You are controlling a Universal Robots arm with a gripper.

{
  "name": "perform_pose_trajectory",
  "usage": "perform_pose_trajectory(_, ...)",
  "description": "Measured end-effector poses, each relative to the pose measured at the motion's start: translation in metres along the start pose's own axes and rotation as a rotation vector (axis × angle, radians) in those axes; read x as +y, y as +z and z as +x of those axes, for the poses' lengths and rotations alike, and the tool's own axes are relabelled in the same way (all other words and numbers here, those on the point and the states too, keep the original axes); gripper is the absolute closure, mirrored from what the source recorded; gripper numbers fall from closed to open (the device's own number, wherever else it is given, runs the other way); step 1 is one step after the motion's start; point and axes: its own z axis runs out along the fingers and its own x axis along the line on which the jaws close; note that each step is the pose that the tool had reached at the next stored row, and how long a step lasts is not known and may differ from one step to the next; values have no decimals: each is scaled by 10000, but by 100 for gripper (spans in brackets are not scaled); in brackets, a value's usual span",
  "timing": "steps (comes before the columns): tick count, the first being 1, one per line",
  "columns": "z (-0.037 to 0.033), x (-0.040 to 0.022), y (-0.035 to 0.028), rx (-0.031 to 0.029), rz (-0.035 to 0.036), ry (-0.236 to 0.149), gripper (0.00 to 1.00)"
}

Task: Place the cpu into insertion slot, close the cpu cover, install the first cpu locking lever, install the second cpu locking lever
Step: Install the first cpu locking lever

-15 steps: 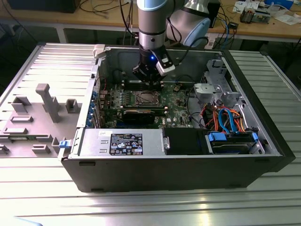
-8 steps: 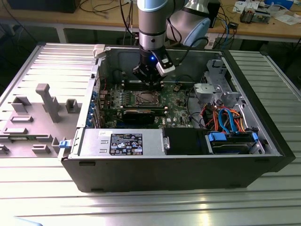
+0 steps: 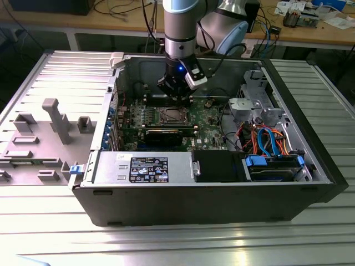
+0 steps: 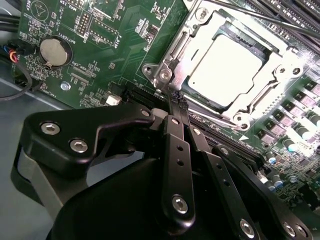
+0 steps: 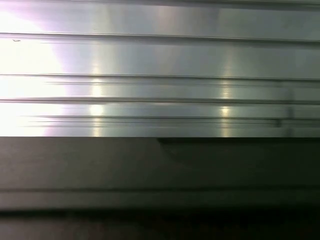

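Looking from the wrist outward in the second wrist view: gripper [image 4: 176, 102] fingers [image 4: 174, 127] drawn together to a narrow point, nothing visibly held between them, tips just short of the near corner of the insertion slot [image 4: 172, 50]. Just beyond the tips, the cpu [image 4: 227, 62] lying flat and seated inside that slot, plain pale metal top facing up. Around the cpu, the cpu cover [image 4: 277, 77] apparently lying down as a silvery frame, though whether fully closed cannot be told. Thin locking lever [image 4: 270, 19] running along the slot's far side, latched or not unclear. Likely handling: cpu light, rigid, smooth-topped and fragile underneath, best taken by opposite edges; cover and lever thin springy metal, best pushed near the free end. Farther out, in the exterior view: gripper [image 3: 176, 95] poised above the slot [image 3: 169, 115] inside the open computer case [image 3: 194, 194], on the ribbed metal table [image 3: 177, 244].
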Motion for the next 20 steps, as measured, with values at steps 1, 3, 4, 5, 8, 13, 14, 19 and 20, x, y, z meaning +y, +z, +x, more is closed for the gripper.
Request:
perform_pose_trajectory(1,0,0,2,0,1,0,89)
perform_pose_trajectory(3,4,0,4,0,2,1,89)
perform_pose_trajectory(4,13,1,5,-1,-1,0,89)
perform_pose_trajectory(5,19,1,4,-1,-1,0,89)
perform_pose_trajectory(8,24,0,3,2,1,-2,89)
perform_pose_trajectory(13,24,0,4,1,59,-2,89)
perform_pose_trajectory(14,23,0,4,0,68,-4,89)
perform_pose_trajectory(19,6,0,13,4,241,-13,89)
perform_pose_trajectory(20,6,-1,23,4,250,-14,89)
